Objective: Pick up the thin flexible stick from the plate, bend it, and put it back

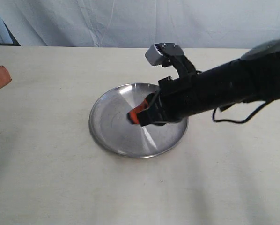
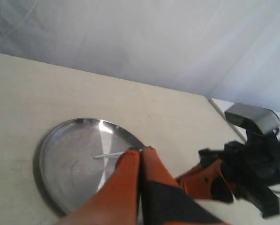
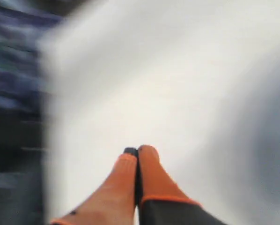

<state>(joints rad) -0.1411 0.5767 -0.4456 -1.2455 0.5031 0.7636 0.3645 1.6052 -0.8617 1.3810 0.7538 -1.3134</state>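
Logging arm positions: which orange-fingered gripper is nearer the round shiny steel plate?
The right gripper, on the black arm over the plate; the left gripper is off at the table's left.

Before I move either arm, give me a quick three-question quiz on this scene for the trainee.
1. True or false: the left gripper and the right gripper both have their jaws open.
2. Multiple choice: in the left wrist view, the thin flexible stick shows as
A) a thin line over the plate, ending at the left gripper's tips
B) a coil lying beside the plate
C) a rod standing upright in a cup
3. Short answer: which wrist view is too blurred to make out the plate?

Key:
1. False. Both are shut.
2. A. Whether the stick is gripped or just lying on the plate cannot be told.
3. The right wrist view.
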